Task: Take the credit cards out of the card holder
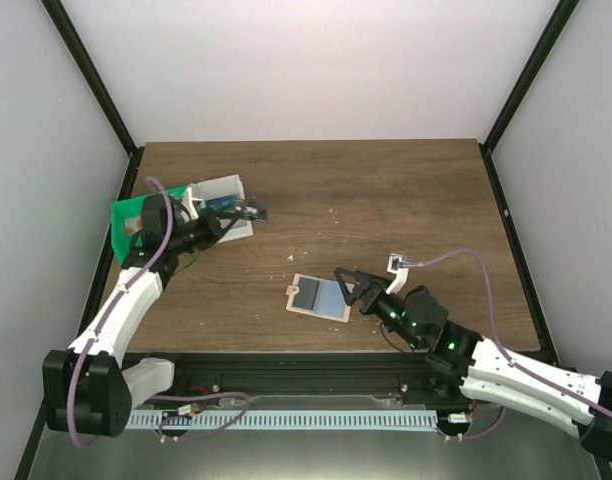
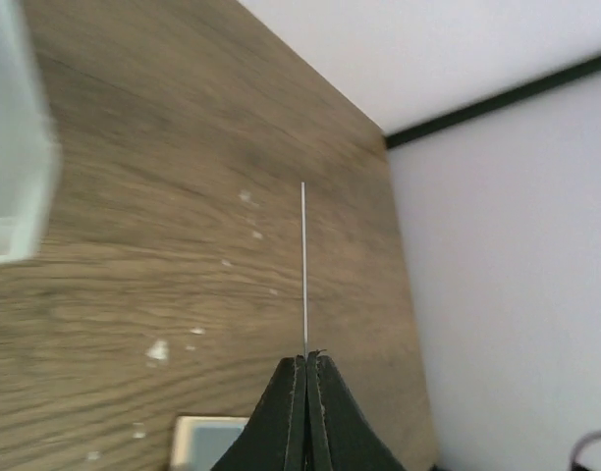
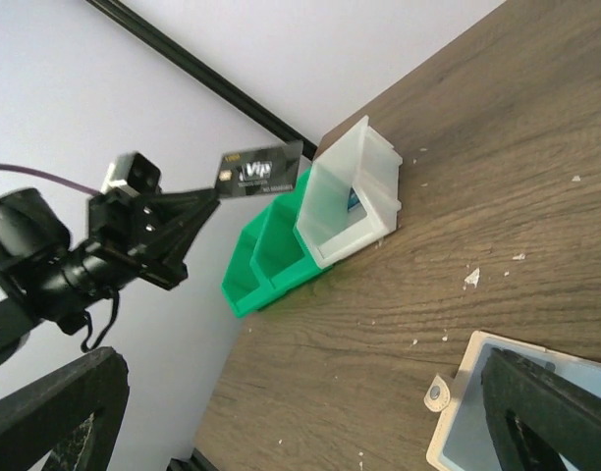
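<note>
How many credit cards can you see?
2: a dark card in the left fingers, a bluish one inside the white bin. Others may hide in the card holder.

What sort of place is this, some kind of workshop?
Most likely a robotics test cell in a lab: a wooden table boxed in by plain white walls, a left arm and right arm bolted at its near edge, and small props, a card holder and plastic bins.

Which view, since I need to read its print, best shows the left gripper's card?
Right wrist: the credit card faces it, white print visible, pinched by the left gripper. Left wrist sees only its thin edge; top external, a small dark sliver.
</note>
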